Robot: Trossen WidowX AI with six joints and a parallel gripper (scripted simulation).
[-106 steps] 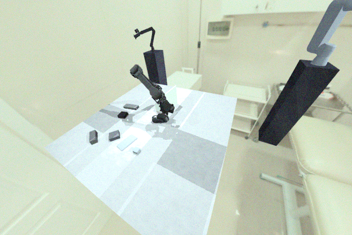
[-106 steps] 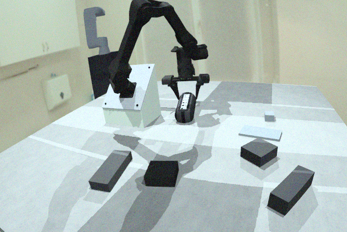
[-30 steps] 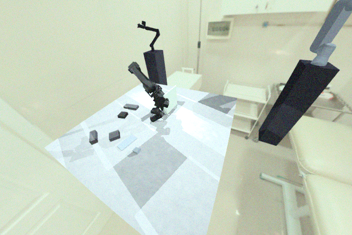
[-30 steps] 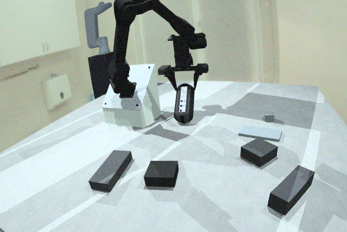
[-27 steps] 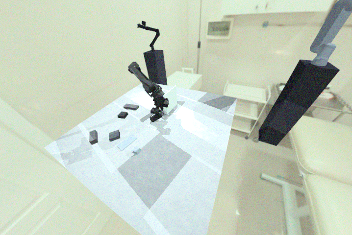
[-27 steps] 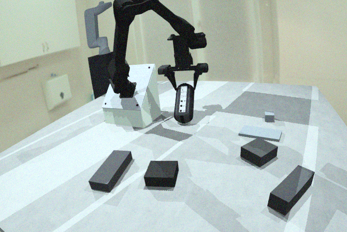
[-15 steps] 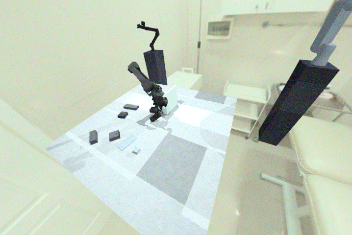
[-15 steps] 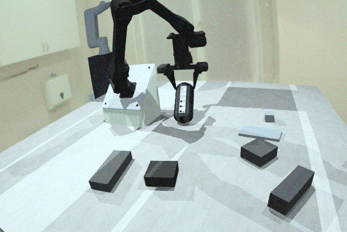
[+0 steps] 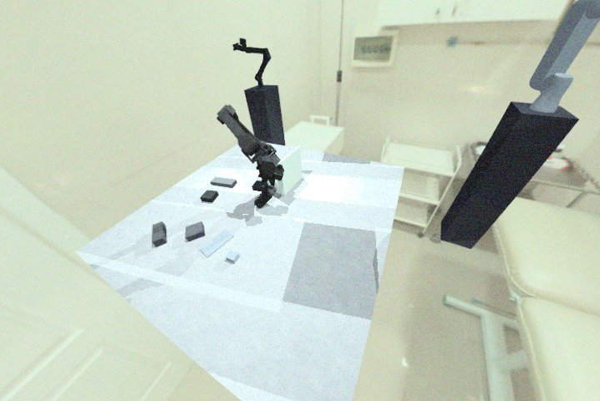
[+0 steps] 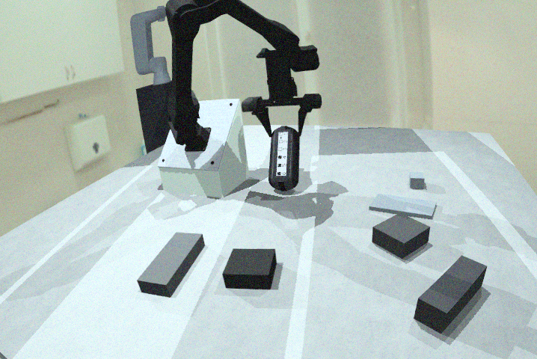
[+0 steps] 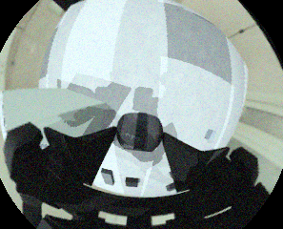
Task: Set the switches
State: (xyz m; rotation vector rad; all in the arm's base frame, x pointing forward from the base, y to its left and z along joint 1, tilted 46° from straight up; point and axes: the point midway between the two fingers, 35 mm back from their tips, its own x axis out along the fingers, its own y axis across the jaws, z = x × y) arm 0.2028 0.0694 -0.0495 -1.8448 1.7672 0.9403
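Observation:
The dark grey controller unit [image 9: 262, 199] [image 10: 293, 162] [image 11: 152, 125] stands on end in my gripper [image 10: 285, 132] [image 11: 140, 133]. The gripper points down and is shut on the unit near its upper end. Its long axis is about vertical, with its lower end close above the bench; I cannot tell whether it touches. The white label [image 10: 280, 154] on its underside faces the exterior view. The three lowest squares look filled and the two above them empty; the topmost is unclear. The rocker switches are not visible in the exterior view, and their settings cannot be read in the other views.
A pale box with a sloped top [image 10: 231, 169] stands beside the held unit. Dark blocks [image 10: 171, 262] [image 10: 250, 262] [image 10: 400, 232] [image 10: 451, 292] lie towards the exterior camera. A flat light-blue plate [image 10: 404, 204] and a small cube [image 10: 416, 181] lie to the right.

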